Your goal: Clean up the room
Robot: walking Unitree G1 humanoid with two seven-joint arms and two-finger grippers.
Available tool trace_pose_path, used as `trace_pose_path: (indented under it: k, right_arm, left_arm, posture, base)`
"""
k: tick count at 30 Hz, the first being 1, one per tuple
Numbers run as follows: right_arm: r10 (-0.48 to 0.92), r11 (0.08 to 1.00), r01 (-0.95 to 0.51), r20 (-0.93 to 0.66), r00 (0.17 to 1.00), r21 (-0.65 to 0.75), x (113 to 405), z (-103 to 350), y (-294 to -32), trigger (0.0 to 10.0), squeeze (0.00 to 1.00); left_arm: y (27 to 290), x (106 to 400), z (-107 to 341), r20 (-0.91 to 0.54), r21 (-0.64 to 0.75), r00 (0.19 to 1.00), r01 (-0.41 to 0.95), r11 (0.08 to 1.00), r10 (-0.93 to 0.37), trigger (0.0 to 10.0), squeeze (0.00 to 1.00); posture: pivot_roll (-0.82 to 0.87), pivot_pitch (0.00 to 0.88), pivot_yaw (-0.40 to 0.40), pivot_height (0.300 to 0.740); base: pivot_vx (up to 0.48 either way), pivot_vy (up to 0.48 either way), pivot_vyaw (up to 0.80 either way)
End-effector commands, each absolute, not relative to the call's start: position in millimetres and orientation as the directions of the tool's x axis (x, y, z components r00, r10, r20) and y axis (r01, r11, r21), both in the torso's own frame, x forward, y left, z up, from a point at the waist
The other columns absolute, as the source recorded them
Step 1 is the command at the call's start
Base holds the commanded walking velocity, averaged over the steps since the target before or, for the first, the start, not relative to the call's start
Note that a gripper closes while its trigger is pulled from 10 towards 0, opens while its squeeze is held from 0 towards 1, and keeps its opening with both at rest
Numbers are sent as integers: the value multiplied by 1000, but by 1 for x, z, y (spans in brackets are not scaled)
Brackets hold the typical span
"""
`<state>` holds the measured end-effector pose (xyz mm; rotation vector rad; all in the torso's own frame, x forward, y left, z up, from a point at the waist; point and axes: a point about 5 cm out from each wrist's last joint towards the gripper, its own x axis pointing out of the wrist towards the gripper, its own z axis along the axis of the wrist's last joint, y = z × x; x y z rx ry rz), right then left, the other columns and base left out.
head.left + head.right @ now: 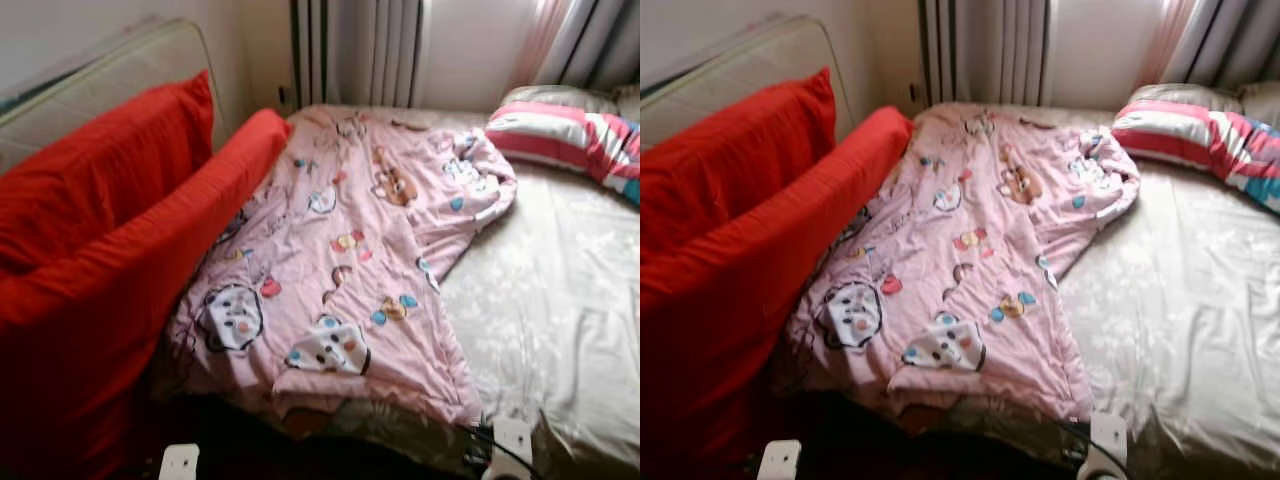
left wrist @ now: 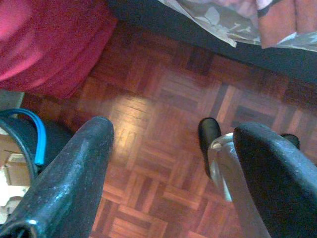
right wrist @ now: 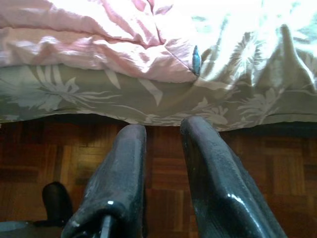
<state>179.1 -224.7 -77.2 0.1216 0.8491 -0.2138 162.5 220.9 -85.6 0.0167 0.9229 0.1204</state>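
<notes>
- We are looking down at one bed (image 1: 560, 330) covered by a pale beige sheet with a faint leaf pattern, taking up the right and centre of the head view.
- One pink quilt (image 1: 350, 260), soft and rumpled, is lying diagonally across the bed from the upper centre to the lower centre of the frame; it is printed with small cartoon animals and hearts, and its lower edge is hanging over the bed's near side.
- Two red cushions are filling the left of the frame: one flat, squarish back cushion (image 1: 100, 170) leaning at the upper left, and one long, bolster-like cushion (image 1: 130, 290) running just beside the quilt's left edge.
- One striped pillow (image 1: 565, 135), in pink, white and blue bands, is resting at the upper right.
- Grey pleated curtains (image 1: 370, 50) are hanging along the top.
- Our left gripper (image 2: 173, 148) is hanging over dark parquet floor (image 2: 163, 109), its two glossy black fingers spread well apart.
- Our right gripper (image 3: 163, 148) is pointing at the bed's edge, its two fingers nearly together with a narrow gap and holding nothing.
</notes>
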Motion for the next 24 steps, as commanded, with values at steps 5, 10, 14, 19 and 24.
trace_pose_path:
  k: [5,10,14,19,24]
  right_arm:
    - [-141,969,245,-740,658,32,180,-76,-225,10000,0]
    - [-137,968,247,-743,655,40,179,-77,-224,10000,0]
    - [-142,964,262,-737,661,50,180,-76,-225,10000,0]
    - [-146,966,256,-733,665,40,180,-76,-226,10000,0]
    - [-142,967,249,-710,689,47,186,-72,-226,10000,0]
  left_arm:
    - [224,159,-87,-798,64,590,-118,991,122,10000,0]
    - [224,158,-87,-799,64,588,-120,991,123,10000,0]
    - [224,158,-87,-800,63,588,-116,991,120,10000,0]
    - [224,158,-87,-800,63,588,-111,992,117,10000,0]
    - [224,158,-87,-798,72,590,-107,992,122,10000,0]
  posture:
    - [-11,0,27,740]
    - [-6,0,29,740]
    - [-11,0,34,740]
    - [-11,0,33,740]
    - [-10,0,31,740]
  base:
    - [250,0,0]
    - [256,0,0]
    - [267,0,-339]
    - [267,0,-274]
    - [155,0,0]
